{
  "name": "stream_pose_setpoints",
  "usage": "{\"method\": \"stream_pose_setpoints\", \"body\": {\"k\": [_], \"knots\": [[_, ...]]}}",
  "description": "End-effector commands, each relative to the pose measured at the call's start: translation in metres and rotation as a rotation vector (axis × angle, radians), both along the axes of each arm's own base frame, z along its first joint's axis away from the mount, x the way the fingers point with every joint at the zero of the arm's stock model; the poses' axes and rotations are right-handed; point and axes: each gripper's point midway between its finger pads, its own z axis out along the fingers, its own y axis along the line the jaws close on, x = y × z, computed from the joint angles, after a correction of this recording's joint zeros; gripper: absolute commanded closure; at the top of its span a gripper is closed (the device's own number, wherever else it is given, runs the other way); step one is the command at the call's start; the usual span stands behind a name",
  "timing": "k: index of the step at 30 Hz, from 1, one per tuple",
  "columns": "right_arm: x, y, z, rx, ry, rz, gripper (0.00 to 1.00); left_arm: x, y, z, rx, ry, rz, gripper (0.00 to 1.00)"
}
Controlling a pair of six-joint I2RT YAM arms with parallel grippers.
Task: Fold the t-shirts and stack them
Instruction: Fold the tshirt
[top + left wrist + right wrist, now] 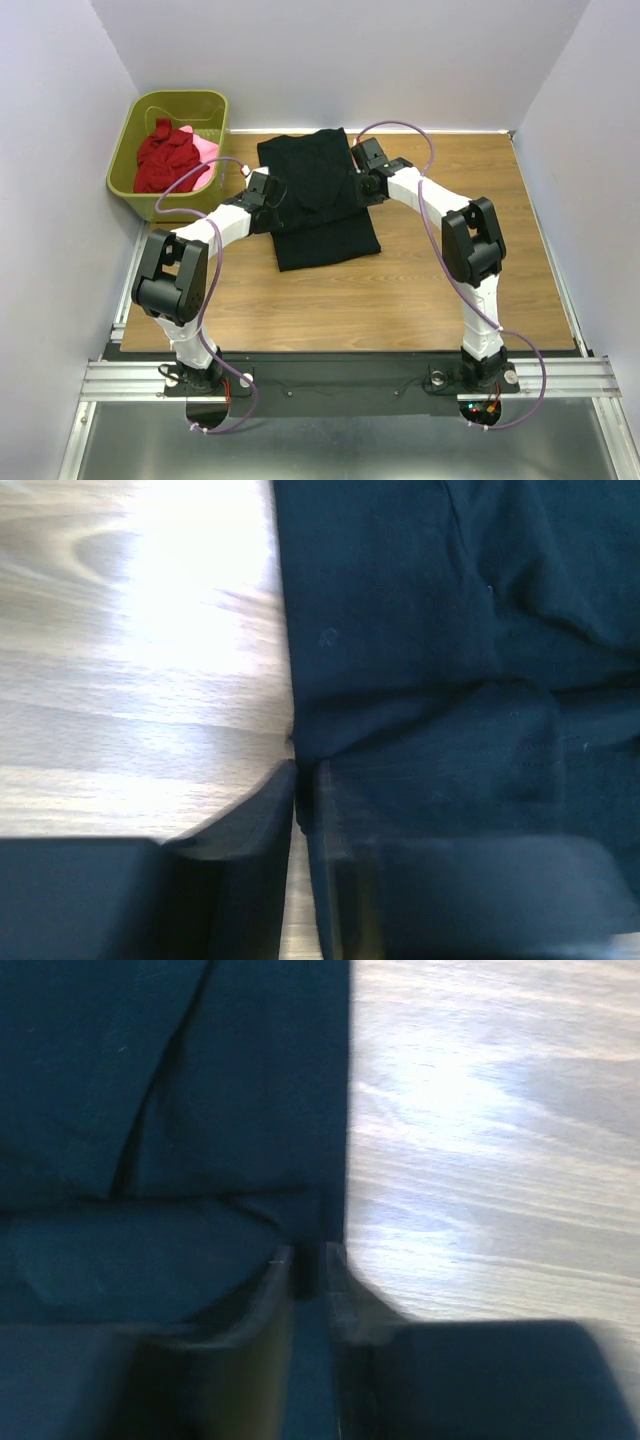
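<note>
Left gripper (300,780) jaws stand a slit apart at the black shirt's (320,200) left edge, and the right gripper (310,1255) stands likewise at its right edge. Whether either pinches cloth is unclear. The black shirt lies folded on the table (420,300). The red shirt (160,160) and pink shirt (206,148) sit in the basket (180,95) to its left.

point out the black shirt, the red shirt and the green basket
black shirt (320,200), top view, middle of the folded cloth
red shirt (160,160), top view, bunched cloth in the basket
green basket (190,105), top view, far inner wall
</note>
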Motion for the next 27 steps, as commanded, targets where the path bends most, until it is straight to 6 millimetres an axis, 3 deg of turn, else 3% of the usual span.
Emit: {"method": "stream_pose_setpoints", "body": {"k": [1,2,4,6,7,8,11,14,16,21,27], "knots": [[0.025,-0.02,0.033,-0.001,-0.116,-0.091,0.68,0.025,0.016,0.037,0.046,-0.11,0.047,0.62],[0.027,-0.02,0.036,0.002,-0.124,-0.099,0.63,0.029,0.015,0.043,0.043,-0.126,0.042,0.51],[0.028,-0.021,0.05,0.012,-0.15,-0.116,0.49,0.032,0.012,0.05,0.035,-0.14,0.025,0.44],[0.023,-0.018,0.059,0.038,-0.159,-0.109,0.43,0.031,0.006,0.065,0.011,-0.161,-0.008,0.31],[0.021,-0.018,0.077,0.064,-0.184,-0.105,0.43,0.029,0.005,0.07,0.003,-0.167,-0.016,0.28],[0.013,-0.015,0.074,0.082,-0.164,-0.081,0.42,0.024,0.005,0.082,-0.008,-0.193,-0.02,0.23],[-0.008,0.0,0.078,0.131,-0.144,-0.012,0.43,0.009,0.003,0.103,-0.021,-0.241,-0.033,0.22],[-0.027,0.021,0.076,0.203,-0.121,0.045,0.45,-0.012,-0.011,0.109,-0.05,-0.257,-0.051,0.23],[-0.038,0.031,0.062,0.238,-0.087,0.073,0.48,-0.027,-0.021,0.098,-0.068,-0.231,-0.058,0.25],[-0.044,0.052,0.039,0.291,-0.039,0.108,0.53,-0.037,-0.038,0.063,-0.061,-0.162,-0.082,0.34],[-0.037,0.062,0.016,0.291,-0.013,0.122,0.63,-0.028,-0.058,0.028,0.002,-0.105,-0.126,0.44]]}}
